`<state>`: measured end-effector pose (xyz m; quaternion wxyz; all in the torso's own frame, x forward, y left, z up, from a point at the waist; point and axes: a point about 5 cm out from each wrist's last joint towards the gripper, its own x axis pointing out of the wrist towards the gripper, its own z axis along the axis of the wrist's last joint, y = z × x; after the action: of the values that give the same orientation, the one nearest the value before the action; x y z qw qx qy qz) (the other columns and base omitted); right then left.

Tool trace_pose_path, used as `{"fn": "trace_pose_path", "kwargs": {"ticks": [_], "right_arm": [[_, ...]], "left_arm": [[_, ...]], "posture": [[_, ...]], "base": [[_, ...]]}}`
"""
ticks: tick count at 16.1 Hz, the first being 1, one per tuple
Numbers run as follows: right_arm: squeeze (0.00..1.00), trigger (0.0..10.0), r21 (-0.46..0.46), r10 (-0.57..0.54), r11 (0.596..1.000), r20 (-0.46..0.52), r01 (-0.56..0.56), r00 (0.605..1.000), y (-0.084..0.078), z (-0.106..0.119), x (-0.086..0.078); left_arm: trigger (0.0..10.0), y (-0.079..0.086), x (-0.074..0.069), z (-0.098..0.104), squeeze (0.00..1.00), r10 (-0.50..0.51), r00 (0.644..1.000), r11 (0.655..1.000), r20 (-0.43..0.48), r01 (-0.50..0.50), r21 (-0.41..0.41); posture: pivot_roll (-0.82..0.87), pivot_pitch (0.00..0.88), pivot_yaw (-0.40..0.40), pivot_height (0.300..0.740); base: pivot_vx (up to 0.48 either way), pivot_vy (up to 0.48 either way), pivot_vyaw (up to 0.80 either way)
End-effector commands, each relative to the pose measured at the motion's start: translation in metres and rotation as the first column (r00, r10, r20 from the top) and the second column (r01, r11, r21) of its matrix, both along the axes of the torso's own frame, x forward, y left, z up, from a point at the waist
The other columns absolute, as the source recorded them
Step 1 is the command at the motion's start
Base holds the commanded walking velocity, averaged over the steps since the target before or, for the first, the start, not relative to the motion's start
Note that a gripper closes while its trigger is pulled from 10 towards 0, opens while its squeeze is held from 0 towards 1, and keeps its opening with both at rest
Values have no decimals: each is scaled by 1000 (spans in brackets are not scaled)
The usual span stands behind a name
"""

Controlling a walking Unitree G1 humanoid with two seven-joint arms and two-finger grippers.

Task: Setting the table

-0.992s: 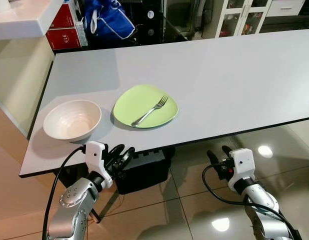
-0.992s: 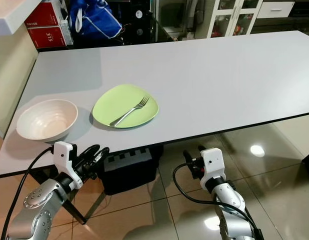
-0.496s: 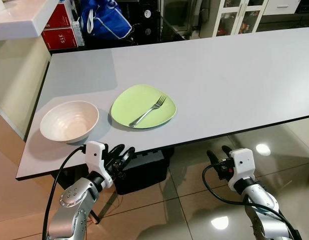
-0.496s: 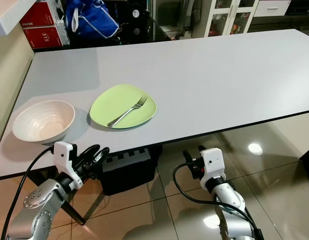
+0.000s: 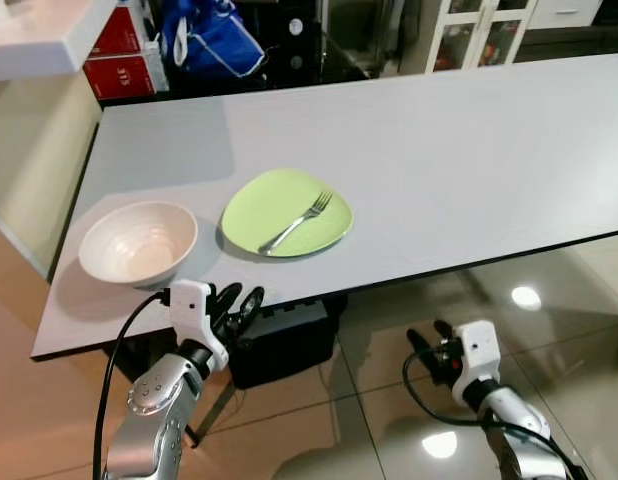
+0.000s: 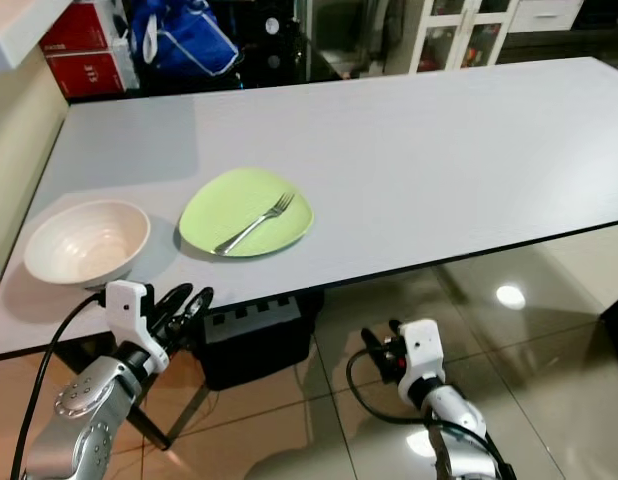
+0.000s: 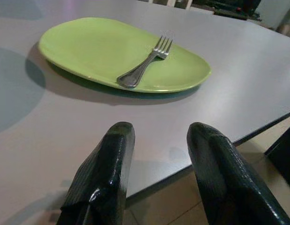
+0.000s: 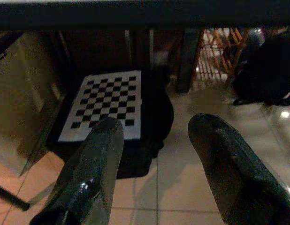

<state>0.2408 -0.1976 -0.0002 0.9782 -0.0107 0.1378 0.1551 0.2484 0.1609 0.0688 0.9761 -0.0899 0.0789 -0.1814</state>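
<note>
A light green plate [image 5: 286, 212] lies on the grey table [image 5: 449, 150] near its front edge, with a metal fork [image 5: 299, 222] resting across it. To the plate's left stands a white bowl [image 5: 138, 243]. My left gripper [image 5: 237, 303] is open and empty, held at the table's front edge just below the bowl and plate; its wrist view looks across the tabletop at the plate [image 7: 121, 54] and fork [image 7: 145, 68]. My right gripper [image 5: 429, 341] is open and empty, low beneath the table edge, over the tiled floor.
A black box with a checkerboard panel [image 8: 105, 105] sits on the floor under the table. Red boxes [image 5: 119, 60] and a blue bag [image 5: 209, 40] stand beyond the table's far left corner. A white counter [image 5: 39, 35] juts in at the upper left.
My right arm has dropped lower. The left gripper has barely moved. Plate, fork and bowl have not moved.
</note>
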Motion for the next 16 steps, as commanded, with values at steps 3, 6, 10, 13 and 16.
{"fn": "trace_pose_path", "kwargs": {"ticks": [3,6,10,13,16], "right_arm": [[0,10000,16,17,1000,83,-18,996,4,12,11],[0,10000,24,29,999,116,-32,993,10,17,10],[0,10000,26,41,999,124,-44,992,18,15,9],[0,10000,26,43,999,109,-46,993,23,13,14],[0,10000,24,39,999,90,-41,995,19,12,18]], "left_arm": [[10000,0,6,4,0,18,999,999,34,-19,29],[10000,-1,7,2,0,12,1000,1000,24,-12,22],[10000,-4,10,-1,0,36,999,997,35,-39,68],[10000,-6,12,-1,0,50,998,996,39,-53,77],[10000,-7,13,0,0,48,997,994,52,-53,95]], "posture": [[30,0,15,740],[27,0,19,740],[23,0,20,740],[24,0,20,740],[23,0,23,740]], "base": [[0,0,0],[0,0,0],[0,0,0],[0,0,0],[0,0,0]]}}
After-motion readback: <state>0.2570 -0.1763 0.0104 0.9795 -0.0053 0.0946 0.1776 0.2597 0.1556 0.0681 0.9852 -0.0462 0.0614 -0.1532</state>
